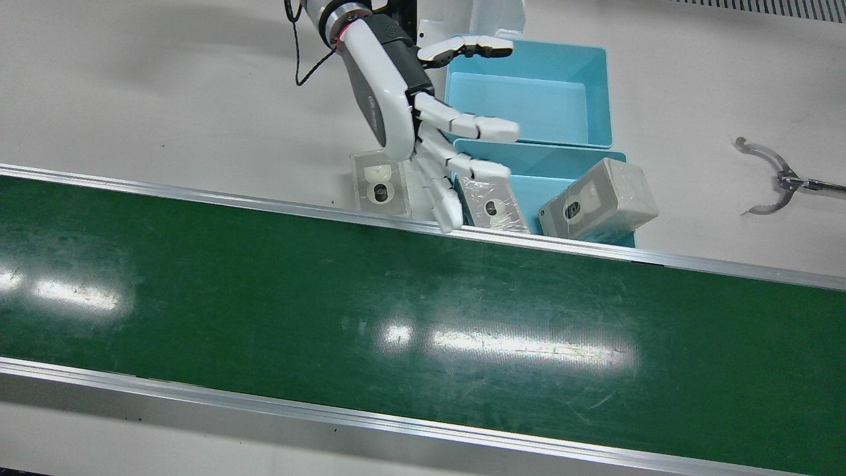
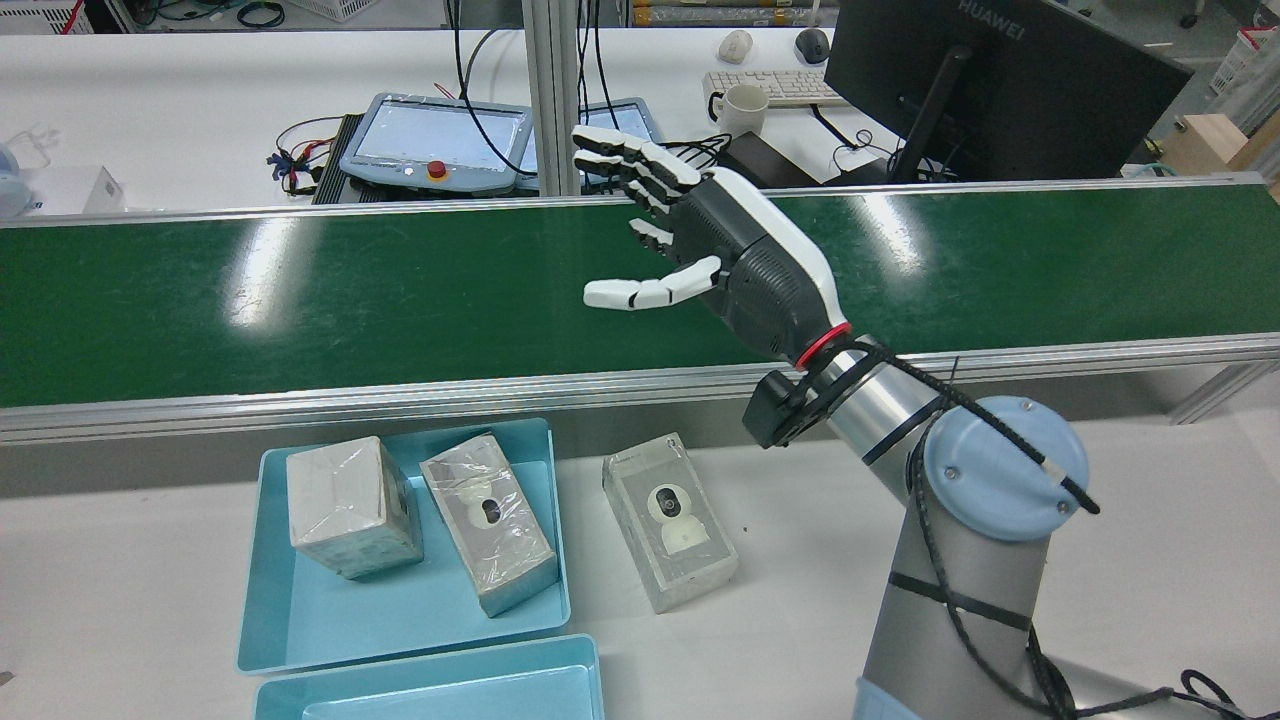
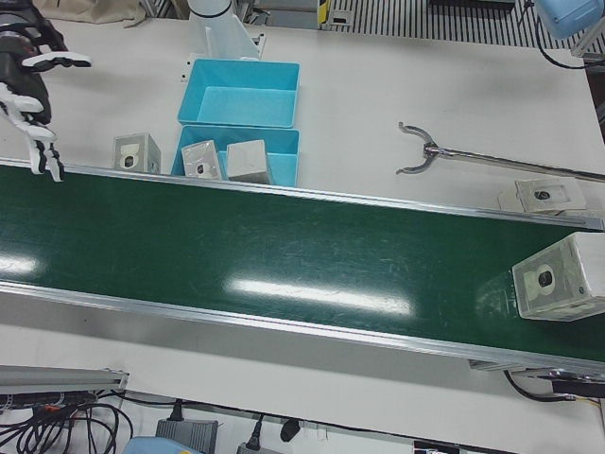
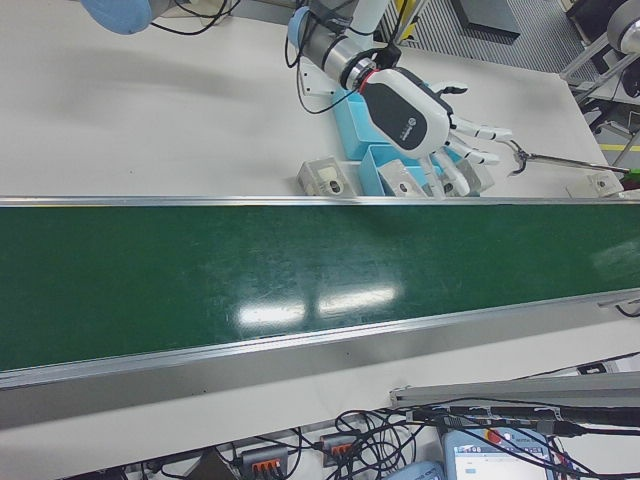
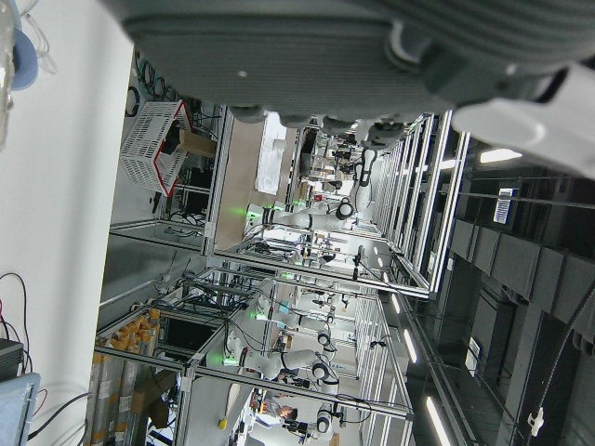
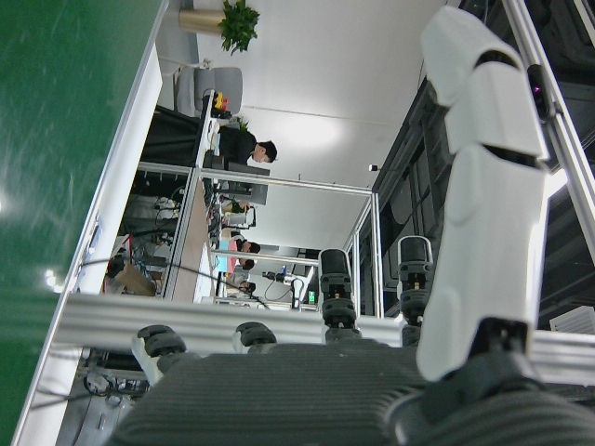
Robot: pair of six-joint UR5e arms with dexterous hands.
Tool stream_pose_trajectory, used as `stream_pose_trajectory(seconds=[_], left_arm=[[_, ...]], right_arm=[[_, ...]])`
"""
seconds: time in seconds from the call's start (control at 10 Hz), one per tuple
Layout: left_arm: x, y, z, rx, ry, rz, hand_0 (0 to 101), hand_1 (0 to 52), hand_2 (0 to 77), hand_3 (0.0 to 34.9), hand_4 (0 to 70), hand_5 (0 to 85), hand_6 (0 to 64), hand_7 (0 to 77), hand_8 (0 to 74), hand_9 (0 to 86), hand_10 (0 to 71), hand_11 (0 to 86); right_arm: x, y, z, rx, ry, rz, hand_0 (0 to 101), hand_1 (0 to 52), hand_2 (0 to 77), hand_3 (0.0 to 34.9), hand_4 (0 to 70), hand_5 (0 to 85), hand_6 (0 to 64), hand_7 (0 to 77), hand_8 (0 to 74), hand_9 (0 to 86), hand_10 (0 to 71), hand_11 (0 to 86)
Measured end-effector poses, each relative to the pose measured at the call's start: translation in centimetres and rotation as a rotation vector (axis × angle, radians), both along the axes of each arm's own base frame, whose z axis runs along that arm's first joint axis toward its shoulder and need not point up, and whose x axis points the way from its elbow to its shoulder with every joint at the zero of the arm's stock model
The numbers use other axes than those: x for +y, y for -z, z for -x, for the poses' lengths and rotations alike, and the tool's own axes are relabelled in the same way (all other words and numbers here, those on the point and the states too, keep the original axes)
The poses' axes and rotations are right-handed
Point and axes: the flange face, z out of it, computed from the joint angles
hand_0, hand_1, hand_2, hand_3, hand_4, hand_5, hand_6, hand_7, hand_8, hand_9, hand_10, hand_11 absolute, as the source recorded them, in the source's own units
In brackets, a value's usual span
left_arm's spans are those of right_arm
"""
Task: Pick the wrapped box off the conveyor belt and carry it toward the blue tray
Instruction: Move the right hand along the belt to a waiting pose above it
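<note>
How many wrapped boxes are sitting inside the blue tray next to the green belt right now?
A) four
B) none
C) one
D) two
D: the rear view shows two wrapped boxes, one and another, inside the blue tray, while a third box lies on the table beside it.

Bright, even overhead light.
White glare streaks on the belt (image 1: pixel 423 311); soft shadows; pictures sharp.
</note>
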Motion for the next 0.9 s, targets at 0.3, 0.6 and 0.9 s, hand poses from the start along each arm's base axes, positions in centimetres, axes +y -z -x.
stream_pose_trajectory(seconds=[0.3,0.6,0.9], left_arm=[[0.0,0.0,0.0,0.0,0.0,0.0,0,0.0,0.5,0.0,0.0,0.5,0.0,0.5,0.5,0.0,0.5,0.0],[0.0,0.0,0.0,0.0,0.0,0.0,0,0.0,0.5,0.0,0.0,0.5,0.0,0.5,0.5,0.5,0.0,0.0],[0.0,0.0,0.0,0.0,0.0,0.0,0,0.0,1.1,0.0,0.5,0.5,0.0,0.5,0.5,0.5,0.5,0.0]], right_arm=[[-4.3,-5.1,-7.5,0.056,-0.073,0.062,45,14.2,24.0,30.5,9.8,17.5,0.0,20.2,0.0,2.2,2.2,3.8],[-5.0,-7.1,-9.5,0.05,-0.085,0.096,45,14.2,24.0,30.1,10.4,18.0,0.0,19.1,0.0,2.2,2.2,4.9],[-4.5,-8.3,-8.9,0.042,-0.059,0.121,45,14.2,24.5,30.1,11.5,19.6,0.0,20.2,0.0,2.2,4.4,7.6]])
